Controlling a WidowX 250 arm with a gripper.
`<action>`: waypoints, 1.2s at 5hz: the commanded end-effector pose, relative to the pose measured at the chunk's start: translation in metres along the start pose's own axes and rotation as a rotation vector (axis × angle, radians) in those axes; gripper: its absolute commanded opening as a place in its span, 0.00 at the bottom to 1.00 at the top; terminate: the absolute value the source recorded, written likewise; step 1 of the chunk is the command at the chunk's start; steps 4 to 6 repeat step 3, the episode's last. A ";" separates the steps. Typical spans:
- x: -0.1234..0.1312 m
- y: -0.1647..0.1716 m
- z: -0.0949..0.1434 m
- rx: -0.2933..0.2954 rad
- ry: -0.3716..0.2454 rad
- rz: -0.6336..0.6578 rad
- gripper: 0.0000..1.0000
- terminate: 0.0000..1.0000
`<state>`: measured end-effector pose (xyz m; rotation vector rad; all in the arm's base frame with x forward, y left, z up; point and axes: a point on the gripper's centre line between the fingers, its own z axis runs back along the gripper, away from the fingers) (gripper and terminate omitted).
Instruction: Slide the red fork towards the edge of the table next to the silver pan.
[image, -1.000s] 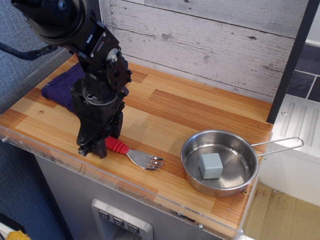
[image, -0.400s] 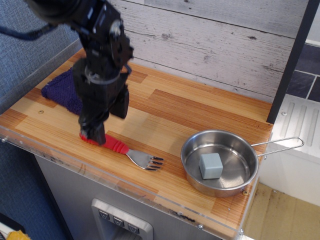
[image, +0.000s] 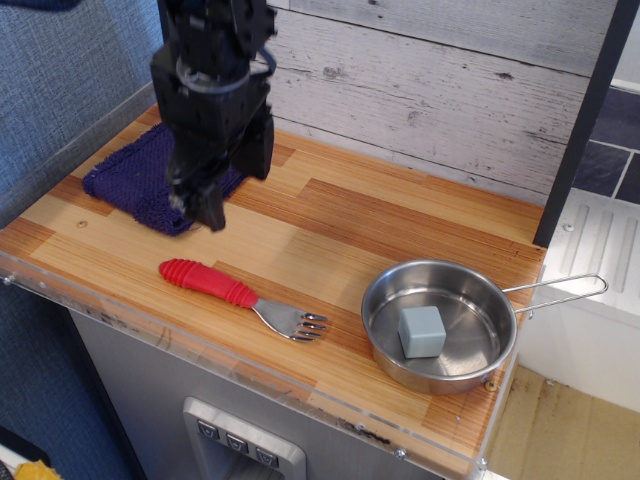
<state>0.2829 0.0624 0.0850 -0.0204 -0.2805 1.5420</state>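
Lying flat near the front edge of the worktop (image: 330, 215), the red fork (image: 240, 297) pointed its tines toward the silver pan (image: 440, 325), with a small gap between tines and pan wall. The tool (image: 200, 212) hung above the worktop behind the fork's handle end, clear of it and gripping nothing; from this angle I could tell that its fingers were spread apart, since they showed as two dark tips. A purple cloth (image: 135, 175) lay behind the tool at the back left, and a grey cube (image: 421, 331) sat inside the pan.

By my judgement the fork already sat about where the task wanted it, so the main risk was in any further contact. The fork lay close to the clear strip along the front edge (image: 150, 322), and a push on the rounded handle could carry it onto the strip or over it. A nudge near one end would likely swing the fork rather than slide it, driving the tines into the pan and shifting the light pan toward the right corner. A descent by the tool could also snag the cloth.
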 end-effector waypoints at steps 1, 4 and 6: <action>0.003 -0.007 0.015 -0.052 -0.008 0.005 1.00 0.00; 0.003 -0.007 0.015 -0.052 -0.008 0.005 1.00 1.00; 0.003 -0.007 0.015 -0.052 -0.008 0.005 1.00 1.00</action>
